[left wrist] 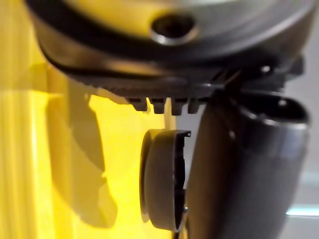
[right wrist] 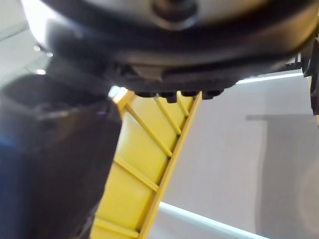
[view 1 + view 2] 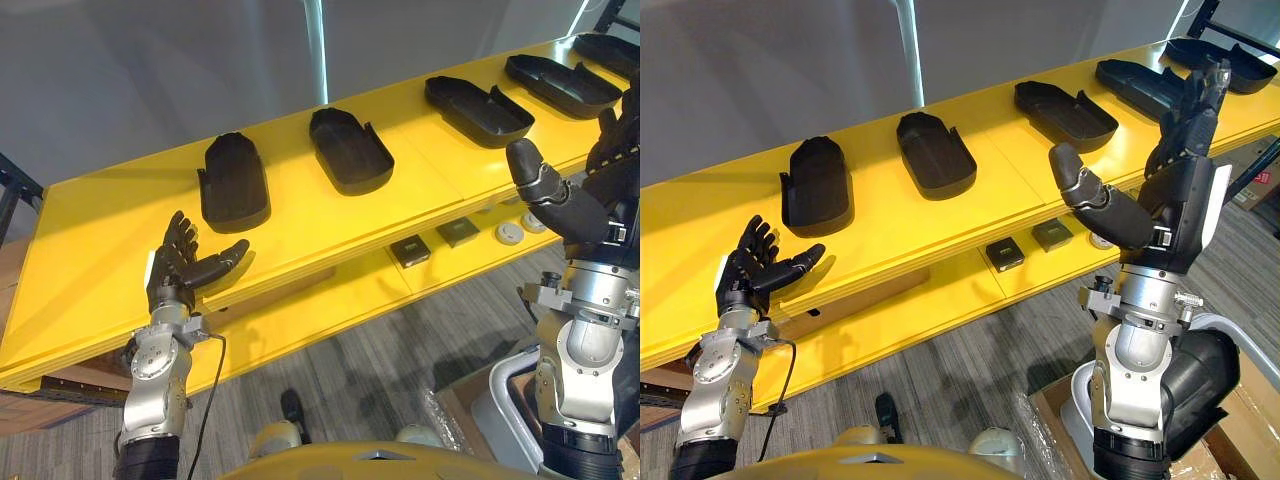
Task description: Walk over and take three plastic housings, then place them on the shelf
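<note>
Black plastic housings (image 3: 350,150) in a row on yellow shelf (image 3: 100,250); none held.
Left hand (image 3: 180,265) at shelf front near leftmost housing (image 3: 235,180), fingers spread; right hand (image 3: 1180,190) raised, fingers straight, empty.

Bright yellow shelf (image 3: 300,225), black plastic housings (image 3: 234,181), grey wood-pattern floor (image 3: 400,350), dark hands (image 3: 185,262)
</note>
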